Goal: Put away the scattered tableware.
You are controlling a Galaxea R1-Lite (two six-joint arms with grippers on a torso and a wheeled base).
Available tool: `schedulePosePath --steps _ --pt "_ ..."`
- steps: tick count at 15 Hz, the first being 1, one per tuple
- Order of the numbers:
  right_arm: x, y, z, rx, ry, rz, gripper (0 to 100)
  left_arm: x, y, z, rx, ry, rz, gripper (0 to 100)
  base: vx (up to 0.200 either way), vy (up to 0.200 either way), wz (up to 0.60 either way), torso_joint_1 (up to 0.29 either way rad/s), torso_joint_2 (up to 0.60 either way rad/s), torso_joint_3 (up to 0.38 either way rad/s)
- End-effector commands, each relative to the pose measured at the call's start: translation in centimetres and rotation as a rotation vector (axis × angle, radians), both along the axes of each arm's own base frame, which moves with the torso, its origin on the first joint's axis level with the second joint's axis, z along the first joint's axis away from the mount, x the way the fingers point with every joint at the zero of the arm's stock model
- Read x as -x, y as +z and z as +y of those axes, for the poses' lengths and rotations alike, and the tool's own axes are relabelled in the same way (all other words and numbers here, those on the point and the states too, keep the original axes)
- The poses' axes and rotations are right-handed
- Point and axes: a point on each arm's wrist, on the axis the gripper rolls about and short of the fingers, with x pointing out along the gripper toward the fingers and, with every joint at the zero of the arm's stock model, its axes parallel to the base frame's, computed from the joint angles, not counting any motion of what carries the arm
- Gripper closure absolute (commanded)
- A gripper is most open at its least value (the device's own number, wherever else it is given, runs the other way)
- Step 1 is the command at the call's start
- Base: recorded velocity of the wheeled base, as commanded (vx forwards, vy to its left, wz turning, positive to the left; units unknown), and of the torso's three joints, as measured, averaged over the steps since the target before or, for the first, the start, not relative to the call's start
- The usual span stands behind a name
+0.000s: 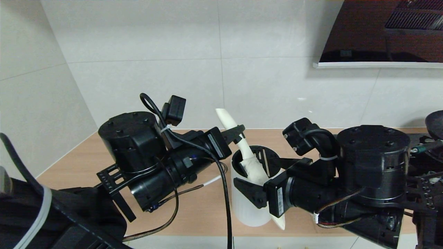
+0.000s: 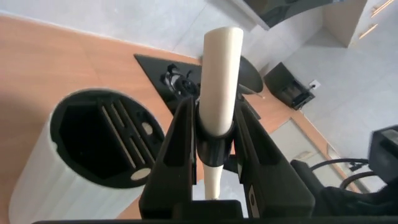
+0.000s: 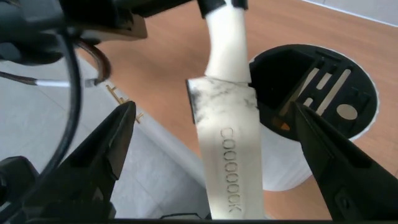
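A white knife (image 1: 254, 169) hangs tilted over the wooden counter, its round handle (image 2: 219, 74) pointing up. My left gripper (image 1: 238, 133) is shut on that handle. In the right wrist view the flat white blade (image 3: 224, 149) runs down beside the white cylindrical holder (image 3: 323, 124), outside its black slotted top. The holder (image 1: 247, 207) stands near the counter's front edge. My right gripper (image 1: 256, 174) is open, its fingers (image 3: 109, 155) spread wide on either side of the blade without touching it. The blade tip (image 1: 280, 224) reaches below the holder's base in the head view.
The wooden counter (image 1: 104, 152) meets a white tiled wall behind. A black cooktop (image 2: 163, 68) with a dark pan (image 1: 435, 124) lies to the right, under a dark range hood (image 1: 377, 34). The counter's front edge passes just below the holder.
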Motion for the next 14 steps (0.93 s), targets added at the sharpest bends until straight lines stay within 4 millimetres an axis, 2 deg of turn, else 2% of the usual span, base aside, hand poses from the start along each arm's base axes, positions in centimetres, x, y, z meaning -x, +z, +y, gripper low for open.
schedulePosePath --steps 1,2,3,5,7,9,11,14 --pt "0.4 1.4 -1.0 -0.035 -0.011 -0.031 0 0.4 2.5 0.6 0.010 0.052 -0.059 100 0.000 0.000 0.00 0.000 0.00 0.000" --pt "0.4 1.9 -1.4 -0.044 -0.018 -0.039 0 0.3 3.3 0.8 0.002 0.081 -0.070 100 0.000 0.000 0.00 0.000 0.00 0.000" --pt "-0.3 3.0 -2.8 -0.073 -0.066 -0.066 0 0.5 6.0 1.2 -0.008 0.158 -0.090 100 0.000 0.000 0.00 0.000 0.00 0.000" --pt "-0.9 4.1 -4.2 -0.099 -0.119 -0.097 0 0.6 9.1 1.3 -0.017 0.207 -0.100 100 0.000 0.000 0.00 0.000 0.00 0.000" --pt "-1.1 4.9 -5.4 -0.116 -0.154 -0.119 0 0.3 10.4 1.2 -0.103 0.275 -0.150 100 0.000 0.000 0.00 0.000 0.00 0.000" --pt "-1.6 5.2 -6.0 -0.107 -0.184 -0.143 0 0.3 10.3 1.2 -0.210 0.375 -0.198 100 0.000 0.000 0.00 0.000 0.00 0.000" --pt "-1.9 5.2 -6.3 -0.103 -0.196 -0.145 0 0.7 9.8 0.2 -0.278 0.442 -0.213 100 0.000 0.000 0.00 0.000 0.00 0.000" --pt "-1.9 5.1 -6.2 -0.100 -0.196 -0.142 0 1.4 9.5 -1.1 -0.311 0.454 -0.228 100 0.000 0.000 0.00 0.000 0.00 0.000"
